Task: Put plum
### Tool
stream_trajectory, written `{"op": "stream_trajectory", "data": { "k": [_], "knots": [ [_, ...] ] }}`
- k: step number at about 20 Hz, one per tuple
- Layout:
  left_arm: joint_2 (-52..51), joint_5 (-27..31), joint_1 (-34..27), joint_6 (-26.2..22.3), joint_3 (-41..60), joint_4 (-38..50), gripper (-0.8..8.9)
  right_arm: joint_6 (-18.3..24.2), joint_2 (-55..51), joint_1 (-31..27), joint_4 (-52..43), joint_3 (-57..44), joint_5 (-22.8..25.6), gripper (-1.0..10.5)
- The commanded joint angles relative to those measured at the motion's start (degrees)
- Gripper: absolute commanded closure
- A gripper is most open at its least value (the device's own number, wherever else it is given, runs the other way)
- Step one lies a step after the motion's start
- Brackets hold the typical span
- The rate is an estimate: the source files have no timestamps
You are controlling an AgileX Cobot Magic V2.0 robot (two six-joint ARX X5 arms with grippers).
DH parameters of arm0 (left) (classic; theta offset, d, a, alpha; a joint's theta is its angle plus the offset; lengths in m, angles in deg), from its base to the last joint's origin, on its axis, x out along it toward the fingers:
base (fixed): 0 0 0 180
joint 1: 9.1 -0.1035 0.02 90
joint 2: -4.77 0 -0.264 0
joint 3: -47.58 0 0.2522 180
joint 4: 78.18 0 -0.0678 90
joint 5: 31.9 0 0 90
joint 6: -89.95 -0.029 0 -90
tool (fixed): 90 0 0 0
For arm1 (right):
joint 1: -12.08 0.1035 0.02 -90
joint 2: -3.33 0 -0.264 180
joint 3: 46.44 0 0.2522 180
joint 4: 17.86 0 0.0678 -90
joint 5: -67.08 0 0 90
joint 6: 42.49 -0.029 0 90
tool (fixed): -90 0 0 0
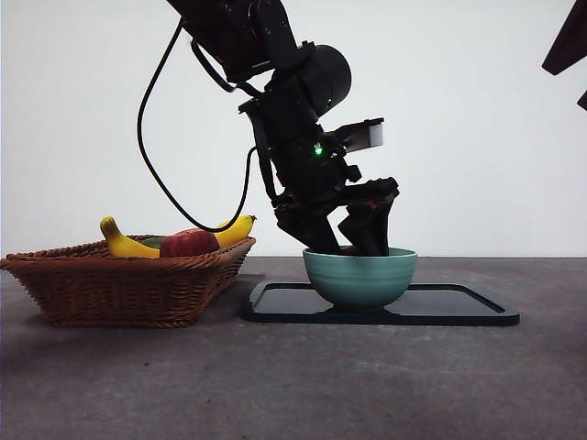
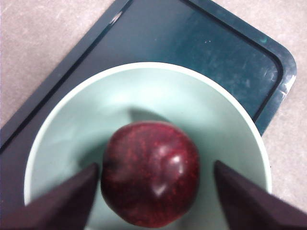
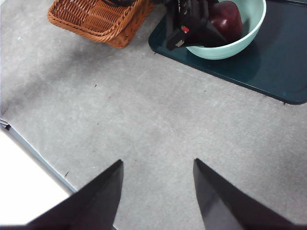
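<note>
The plum (image 2: 151, 191), dark maroon and glossy, rests inside the pale green bowl (image 2: 144, 96), which stands on the dark tray (image 2: 192, 38). My left gripper (image 2: 156, 165) reaches down into the bowl (image 1: 359, 275) with its jaws open on either side of the plum; one jaw is at the fruit's skin and a gap shows at the other. The right wrist view shows the plum (image 3: 228, 19) in the bowl (image 3: 240, 43) beside the left gripper (image 3: 192, 24). My right gripper (image 3: 158, 163) hangs open above bare table, away from the tray.
A wicker basket (image 1: 119, 275) stands just left of the tray (image 1: 459, 312); it holds a banana (image 1: 128, 243) and a red apple (image 1: 188, 243). The right arm (image 1: 569, 46) shows only as a black tip at the top right corner.
</note>
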Motion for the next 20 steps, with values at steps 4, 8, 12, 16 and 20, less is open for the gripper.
{"op": "stream_trajectory", "data": {
  "k": [4,8,12,16,20],
  "knots": [
    [1.62,0.31,0.7,-0.63,-1.75,0.26,5.39,0.48,0.33,0.44,-0.22,0.37,-0.04,7.1],
    [0.98,0.28,0.61,0.22,-3.04,0.0,5.39,0.63,0.33,0.44,-0.22,0.37,-0.02,7.1],
    [-2.93,0.28,0.55,0.87,-4.44,-2.03,5.39,0.68,0.33,0.44,-0.24,0.37,-0.02,7.1],
    [-11.98,0.28,-1.2,3.34,-4.44,-5.88,5.39,0.7,0.26,0.44,-0.22,0.37,-0.02,7.1],
    [-24.13,0.28,-4.68,5.77,-4.44,-12.33,5.39,0.72,0.22,0.44,-0.24,0.37,-0.02,7.1]
  ]
}}
